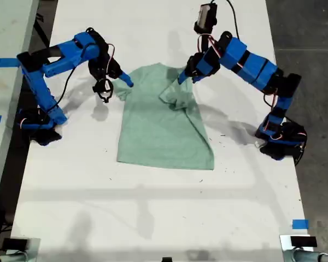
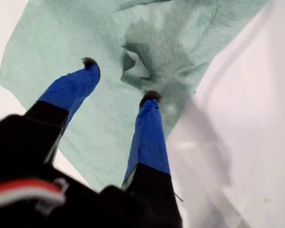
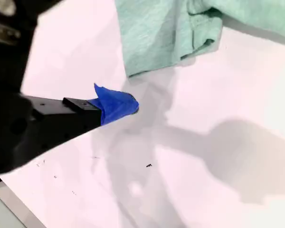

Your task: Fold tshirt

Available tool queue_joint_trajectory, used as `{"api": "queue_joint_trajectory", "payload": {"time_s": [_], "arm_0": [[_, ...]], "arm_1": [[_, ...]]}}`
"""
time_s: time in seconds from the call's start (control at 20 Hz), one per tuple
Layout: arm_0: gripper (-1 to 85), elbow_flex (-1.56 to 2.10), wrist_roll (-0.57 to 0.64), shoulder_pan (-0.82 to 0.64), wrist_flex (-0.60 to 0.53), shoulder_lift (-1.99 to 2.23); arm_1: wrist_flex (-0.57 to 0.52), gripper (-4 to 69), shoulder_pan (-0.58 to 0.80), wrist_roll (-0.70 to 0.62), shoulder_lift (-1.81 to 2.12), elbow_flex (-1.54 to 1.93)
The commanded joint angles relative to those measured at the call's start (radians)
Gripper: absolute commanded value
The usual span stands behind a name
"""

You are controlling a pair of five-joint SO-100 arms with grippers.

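Blue tape (image 1: 300,224) is seen at the near edge of the white table (image 1: 153,207). Tshirt (image 1: 164,128) is laid flat mid-table, one sleeve folded inward. My first gripper (image 2: 118,78) (image 1: 185,75) is held over that folded sleeve, jaws spread, nothing pinched. My second gripper (image 1: 120,82) is beside the opposite sleeve; jaw state cannot be told.

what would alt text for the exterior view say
A pale green tshirt lies on a white table, one sleeve folded inward. Two blue robot arms flank it: my first gripper with open jaws over the folded sleeve, my second gripper above the table by the other sleeve.
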Motion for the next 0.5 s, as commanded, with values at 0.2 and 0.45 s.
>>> {"api": "queue_joint_trajectory", "payload": {"time_s": [0.2,0.45], "arm_0": [[40.1,-0.160,0.015,-0.028,-0.034,-0.195],[36.5,-0.279,0.017,-0.054,-0.009,-0.336]], "arm_1": [[0.009,18.3,-0.003,-0.023,0.193,0.066],[0.009,18.4,-0.006,-0.018,0.265,0.132]]}}
